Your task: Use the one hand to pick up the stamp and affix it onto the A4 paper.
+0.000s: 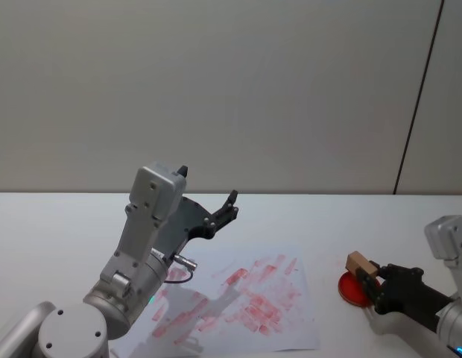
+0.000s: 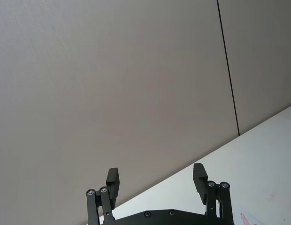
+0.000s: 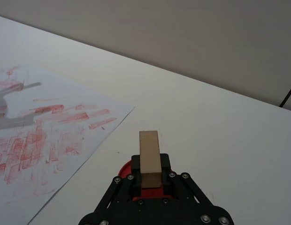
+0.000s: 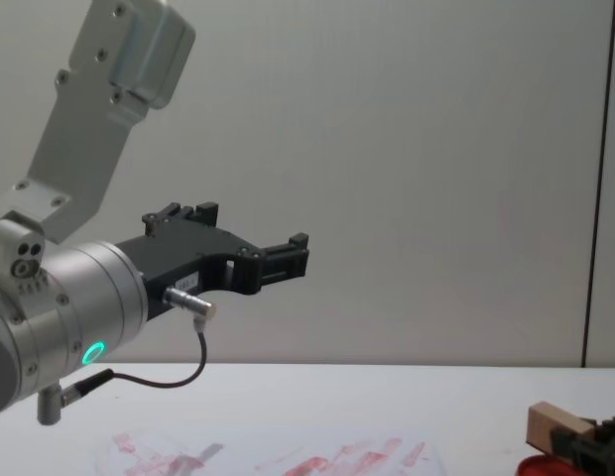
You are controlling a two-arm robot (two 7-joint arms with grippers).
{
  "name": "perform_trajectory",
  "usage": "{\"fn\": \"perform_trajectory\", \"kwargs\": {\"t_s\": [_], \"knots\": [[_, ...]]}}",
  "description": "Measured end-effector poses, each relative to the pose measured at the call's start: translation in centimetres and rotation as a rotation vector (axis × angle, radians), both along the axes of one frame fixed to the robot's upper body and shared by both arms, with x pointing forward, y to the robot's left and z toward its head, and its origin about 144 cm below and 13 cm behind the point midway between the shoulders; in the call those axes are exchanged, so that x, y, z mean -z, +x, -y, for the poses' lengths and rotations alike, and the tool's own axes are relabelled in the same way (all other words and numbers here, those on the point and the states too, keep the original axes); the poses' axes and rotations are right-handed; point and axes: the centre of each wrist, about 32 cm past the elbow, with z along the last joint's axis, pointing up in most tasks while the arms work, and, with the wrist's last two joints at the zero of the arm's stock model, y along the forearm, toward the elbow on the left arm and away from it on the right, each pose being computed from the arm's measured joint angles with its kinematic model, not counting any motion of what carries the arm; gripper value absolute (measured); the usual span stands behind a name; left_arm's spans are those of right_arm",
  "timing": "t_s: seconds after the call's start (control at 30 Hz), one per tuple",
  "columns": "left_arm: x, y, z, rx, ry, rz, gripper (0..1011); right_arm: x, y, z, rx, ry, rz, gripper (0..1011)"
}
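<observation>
A small tan wooden stamp (image 1: 358, 263) sits clamped between the two black fingers of the right tool (image 1: 371, 277), at the near right of the white surface (image 1: 365, 224). The block sticks out past the fingertips, its long side pointing forward and to the left. Directly beneath it lies a flat red ink pad (image 1: 350, 289), so the stamp looks to be just above or barely touching the pad, probably there to be set down; I cannot tell whether they touch.

To the left, well apart from the stamp, lies the white sheet of paper (image 1: 290, 328), covered with smeared red rectangles and streaks. Its near right edge comes close to the pad. The stamp is about to be let go on the pad.

The left tool (image 1: 216, 216) is raised high above the far left part of the paper, its fingers spread apart and holding nothing, likely parked up there to keep out of the way.
</observation>
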Motion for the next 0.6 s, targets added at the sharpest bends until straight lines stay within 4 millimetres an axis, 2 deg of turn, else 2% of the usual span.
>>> {"fn": "perform_trajectory", "kwargs": {"t_s": [0.4, 0.5, 0.6], "knots": [[0.0, 0.0, 0.0, 0.0, 0.0, 0.0, 1002, 0.09, -0.25, 0.24, -0.016, -0.001, -0.022, 216], [0.0, 0.0, 0.0, 0.0, 0.0, 0.0, 1003, 0.12, -0.29, 0.28, -0.016, -0.001, -0.027, 268], [0.0, 0.0, 0.0, 0.0, 0.0, 0.0, 1002, 0.22, -0.32, 0.32, -0.014, 0.0, -0.036, 387]]}}
